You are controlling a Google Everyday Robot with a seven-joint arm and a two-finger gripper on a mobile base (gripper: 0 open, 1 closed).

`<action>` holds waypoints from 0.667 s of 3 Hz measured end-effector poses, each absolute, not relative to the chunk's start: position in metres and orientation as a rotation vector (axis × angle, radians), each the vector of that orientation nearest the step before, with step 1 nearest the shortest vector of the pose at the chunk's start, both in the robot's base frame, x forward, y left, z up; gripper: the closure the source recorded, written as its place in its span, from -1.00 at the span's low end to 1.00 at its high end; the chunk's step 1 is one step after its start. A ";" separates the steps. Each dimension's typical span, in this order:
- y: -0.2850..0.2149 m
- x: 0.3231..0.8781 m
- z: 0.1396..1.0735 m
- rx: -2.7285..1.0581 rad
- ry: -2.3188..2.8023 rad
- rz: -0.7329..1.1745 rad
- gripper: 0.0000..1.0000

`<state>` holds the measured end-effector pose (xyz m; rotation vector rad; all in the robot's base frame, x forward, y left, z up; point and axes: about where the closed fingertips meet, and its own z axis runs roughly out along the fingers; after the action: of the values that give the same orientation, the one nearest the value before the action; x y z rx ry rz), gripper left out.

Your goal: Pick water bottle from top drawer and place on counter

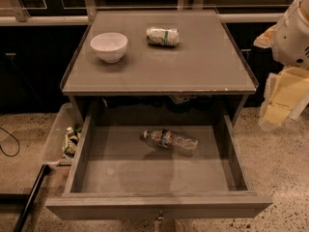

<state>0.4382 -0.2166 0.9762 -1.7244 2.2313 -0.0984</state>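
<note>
The water bottle (170, 141), clear and ribbed with a dark label band, lies on its side on the floor of the open top drawer (120, 175), cap pointing left. The drawer is pulled fully out, with a small metal knob (160, 218) on its front. The counter (193, 66) is the flat grey tabletop above it. My gripper (276, 105), white arm with pale yellow fingers, hangs at the right edge of the view, beside the counter's right side and above the floor. It is well apart from the bottle and holds nothing that I can see.
A white bowl (109, 46) and a white-and-green wrapped packet (162, 36) sit at the back of the counter. A clear plastic bin (57, 134) with cans stands on the floor left of the drawer. A dark rail runs along the lower left.
</note>
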 end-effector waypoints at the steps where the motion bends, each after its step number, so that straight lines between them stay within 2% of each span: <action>1: -0.215 0.438 0.972 -1.723 2.223 -0.086 -1.00; 2: -0.210 0.440 0.939 -1.717 2.231 -0.027 -1.00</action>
<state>0.4398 -0.2102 0.9393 -1.7174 2.2307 -0.0269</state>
